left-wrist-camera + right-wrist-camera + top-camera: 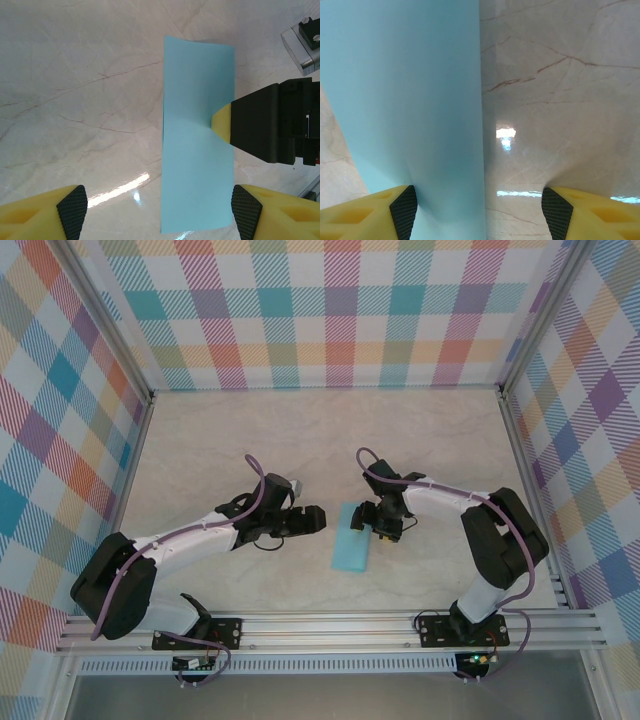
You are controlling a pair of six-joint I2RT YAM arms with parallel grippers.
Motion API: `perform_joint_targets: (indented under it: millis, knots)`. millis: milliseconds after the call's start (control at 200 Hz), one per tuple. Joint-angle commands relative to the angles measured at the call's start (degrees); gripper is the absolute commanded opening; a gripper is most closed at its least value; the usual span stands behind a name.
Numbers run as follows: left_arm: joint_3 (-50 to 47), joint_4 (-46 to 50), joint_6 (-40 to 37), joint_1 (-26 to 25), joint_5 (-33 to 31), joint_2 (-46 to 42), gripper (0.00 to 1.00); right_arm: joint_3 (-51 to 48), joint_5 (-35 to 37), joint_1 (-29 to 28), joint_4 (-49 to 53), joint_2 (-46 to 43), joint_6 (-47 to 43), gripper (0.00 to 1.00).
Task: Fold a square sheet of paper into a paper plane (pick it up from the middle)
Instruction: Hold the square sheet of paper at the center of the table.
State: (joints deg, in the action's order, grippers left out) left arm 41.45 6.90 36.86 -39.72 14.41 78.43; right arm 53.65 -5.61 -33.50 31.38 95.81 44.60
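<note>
The square sheet of paper [352, 538] lies flat on the marble table as a narrow light-blue rectangle, folded over, between the two arms. My left gripper [319, 520] hovers just left of it, open; in the left wrist view the sheet [197, 150] runs between its open jaws [160, 215] toward the right pad. My right gripper [373, 523] stands open at the sheet's right edge. One yellow fingertip [221, 124] presses on the paper; in the right wrist view that gripper [480, 212] has its left pad [405, 207] on the sheet [405, 100]. The paper plane is out of view.
Pale marble tabletop [300, 430] stretches behind the arms. Aluminium rails [330, 625] run along the near edge, and checked walls [330, 310] close the back and both sides.
</note>
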Motion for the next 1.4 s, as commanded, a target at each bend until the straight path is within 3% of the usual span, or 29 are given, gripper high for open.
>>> perform_joint_targets:
  millis: [0, 400, 655, 945, 1395]
  knots:
    - [1.55, -0.8, 0.2, -0.96, 0.09, 0.52, 0.77, -1.32, 2.52, -0.25, -0.91, 2.69, 1.94, 0.71]
    - [1.31, -0.68, -0.12, -0.97, 0.37, 0.31, 0.72, -1.2, 2.79, -0.34, 0.18, 3.43, -0.3, 0.71]
    - [3.62, -0.17, -0.29, -2.3, 0.72, 3.17, 0.49, -1.0, 4.78, -1.0, 1.05, 5.16, -0.06, 0.71]
    - [10.32, 1.81, -0.07, -5.83, 0.49, 12.8, 0.09, -1.35, 5.37, -1.25, 1.15, 5.05, 0.44, 0.71]
    - [14.61, -0.07, 2.45, -8.7, -0.06, 22.54, 0.01, -1.87, 5.27, -1.22, 0.53, 5.13, 1.06, 0.72]
